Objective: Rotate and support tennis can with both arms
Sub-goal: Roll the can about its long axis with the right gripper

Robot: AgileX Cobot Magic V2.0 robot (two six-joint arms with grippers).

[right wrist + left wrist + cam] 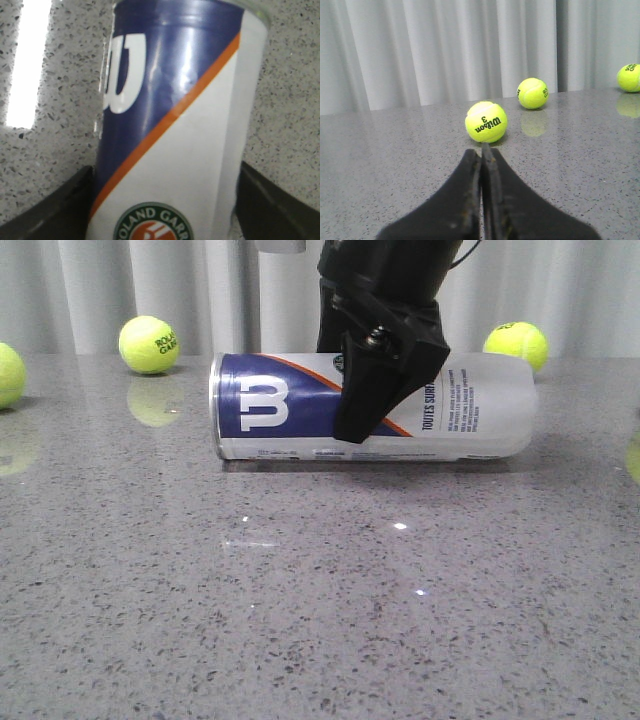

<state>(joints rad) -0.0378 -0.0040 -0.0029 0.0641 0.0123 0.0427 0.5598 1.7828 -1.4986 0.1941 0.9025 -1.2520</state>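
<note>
Fingers of the right gripper (165,200) are seen spread wide to either side of the tennis can (370,405), one to each flank at mid-length; whether the pads are pressing or only bracketing cannot be told. Fingers of the left gripper (481,165) are pressed together, nothing held, with one tennis ball (486,121) lying just beyond the tips and no can in reach of them. Tennis can: one, lying on its side on the grey speckled table (300,620), between the right fingers, silver rim well out to one side of them. Handling, as judged: light, thin-walled plastic, stiff enough to hold shape but liable to dent under hard squeeze; glossy label, likely slippery; round, so prone to roll. Best taken across the body near mid-length, with the second support near an end. Tennis balls: four counted in the front view, three in the left wrist view. Arms visible in the front view: one.
</note>
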